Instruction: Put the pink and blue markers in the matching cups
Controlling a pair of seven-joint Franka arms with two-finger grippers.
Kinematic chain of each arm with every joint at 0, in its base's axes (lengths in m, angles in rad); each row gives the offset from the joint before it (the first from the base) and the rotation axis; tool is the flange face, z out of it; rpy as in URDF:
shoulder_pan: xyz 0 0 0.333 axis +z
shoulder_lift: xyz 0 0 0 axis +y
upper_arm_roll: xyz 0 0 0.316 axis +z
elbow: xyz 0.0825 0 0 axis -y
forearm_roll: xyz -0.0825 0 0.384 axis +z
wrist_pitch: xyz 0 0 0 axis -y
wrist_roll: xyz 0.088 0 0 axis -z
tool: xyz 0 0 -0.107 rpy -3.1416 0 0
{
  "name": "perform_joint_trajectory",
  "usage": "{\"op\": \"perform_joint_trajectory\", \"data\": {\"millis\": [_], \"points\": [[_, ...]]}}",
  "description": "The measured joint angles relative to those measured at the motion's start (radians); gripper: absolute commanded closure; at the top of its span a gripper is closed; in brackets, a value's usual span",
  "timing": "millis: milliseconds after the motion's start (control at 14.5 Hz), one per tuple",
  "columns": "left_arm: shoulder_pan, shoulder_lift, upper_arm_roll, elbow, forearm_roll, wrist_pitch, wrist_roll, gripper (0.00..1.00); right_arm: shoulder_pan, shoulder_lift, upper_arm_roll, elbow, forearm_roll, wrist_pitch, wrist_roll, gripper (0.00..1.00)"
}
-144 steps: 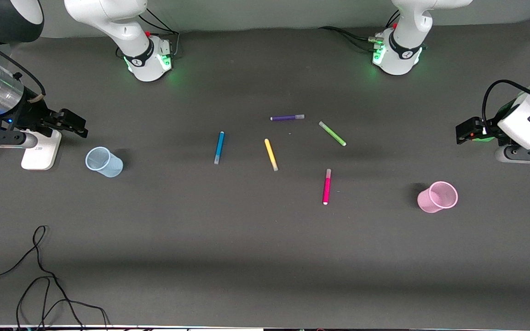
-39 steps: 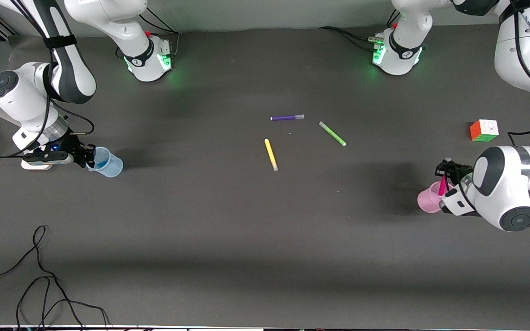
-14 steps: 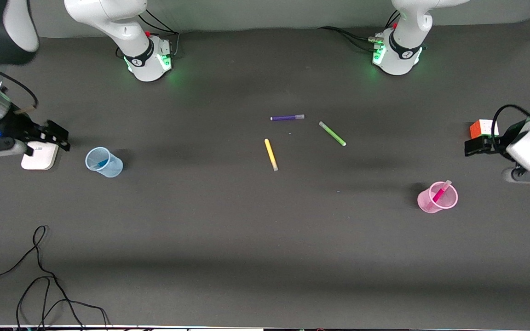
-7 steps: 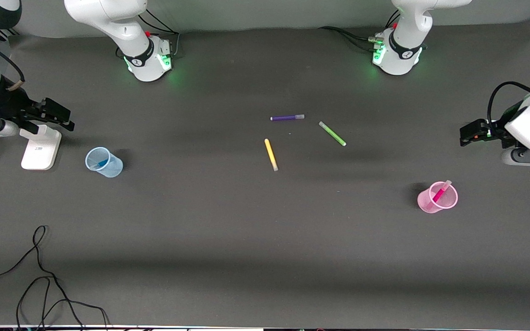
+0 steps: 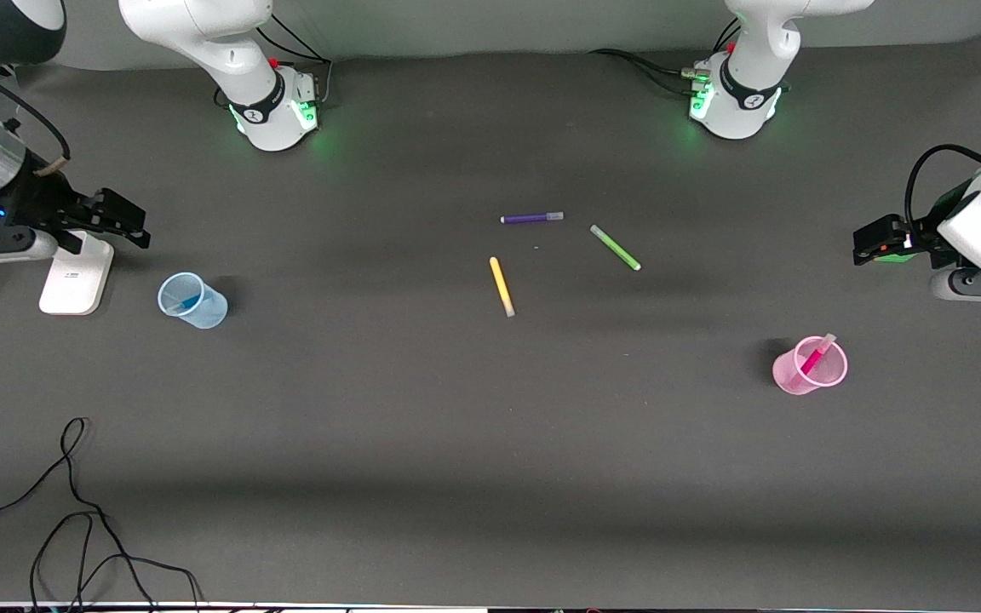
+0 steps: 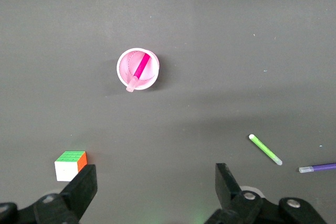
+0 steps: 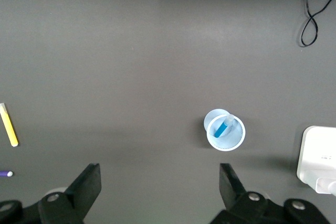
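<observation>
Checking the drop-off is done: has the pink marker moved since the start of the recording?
Yes. The pink marker left its spot on the table near the green pen and now stands tilted in the pink cup, toward the left arm's end.

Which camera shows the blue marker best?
The right wrist view: it looks straight down into the blue cup, the blue marker leaning inside. The front view shows only a faint streak; the left wrist view shows none.
</observation>
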Motion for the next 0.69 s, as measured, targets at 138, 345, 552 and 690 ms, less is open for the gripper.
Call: {"op": "perform_joint_trajectory", "data": {"millis": [138,345,552,690], "points": [[0.000,0.000,0.000,0.000,0.000,-0.003,0.000,0.00,-0.001,0.011,0.000,0.002,0.000,0.010,0.007,0.00],[0.000,0.000,0.000,0.000,0.000,-0.004,0.000,0.00,-0.001,0.014,0.000,0.008,0.000,0.011,0.027,0.00],[0.000,0.000,0.000,0.000,0.000,-0.005,0.000,0.00,-0.001,0.016,-0.001,0.012,0.000,0.011,0.032,0.00],[0.000,0.000,0.002,0.000,0.000,-0.006,0.000,0.00,-0.001,0.020,-0.001,0.012,0.000,0.011,0.032,0.00]]}}
